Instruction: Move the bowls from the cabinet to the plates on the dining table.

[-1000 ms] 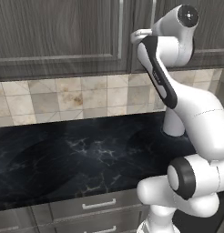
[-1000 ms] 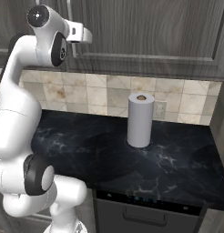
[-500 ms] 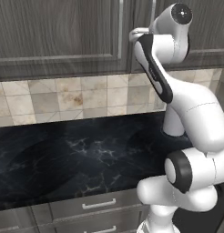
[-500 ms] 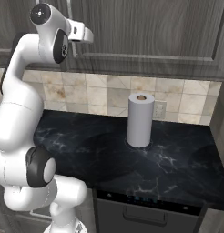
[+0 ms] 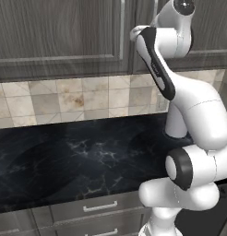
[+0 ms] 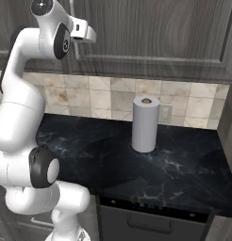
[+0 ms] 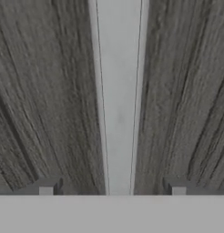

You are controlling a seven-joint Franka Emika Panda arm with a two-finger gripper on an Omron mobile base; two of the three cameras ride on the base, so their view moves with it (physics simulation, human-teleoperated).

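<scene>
Step in hand, as I read it: open the grey wood-grain wall cabinet (image 5: 64,37) by its long pale bar handle (image 7: 118,100) — doors are shut, so the bowls sit somewhere behind them, not visible. Plates and dining table aren't in frame either.

Tool (image 7: 111,187) state: fingers spread, one pale grey tip (image 7: 46,186) on each side of the handle, bar centred between them. Clear wood shows between each tip and the bar, so no contact yet. Nothing pinched.

Right base view has the tool (image 6: 79,36) up against the door face above the tiled backsplash (image 6: 113,96).

How to do it well, my judgement:
- Bar is well centred — don't re-align, just press the fingers together squarely on it.
- Check depth first; tips must pass behind the bar's front face or they'll slip off its edge.
- Pull along an arc about the hinge, not straight out — a straight pull will fight the grip.
- Can't tell which side the hinge is on from these views; the handle sits near the seam between two doors, so watch which panel moves.
- Swing wide enough for the arm to reach the shelf afterwards.

White paper towel roll (image 6: 145,124) stands on the black marble-look bench (image 6: 136,164), well apart from the arm — no collision worry.
</scene>
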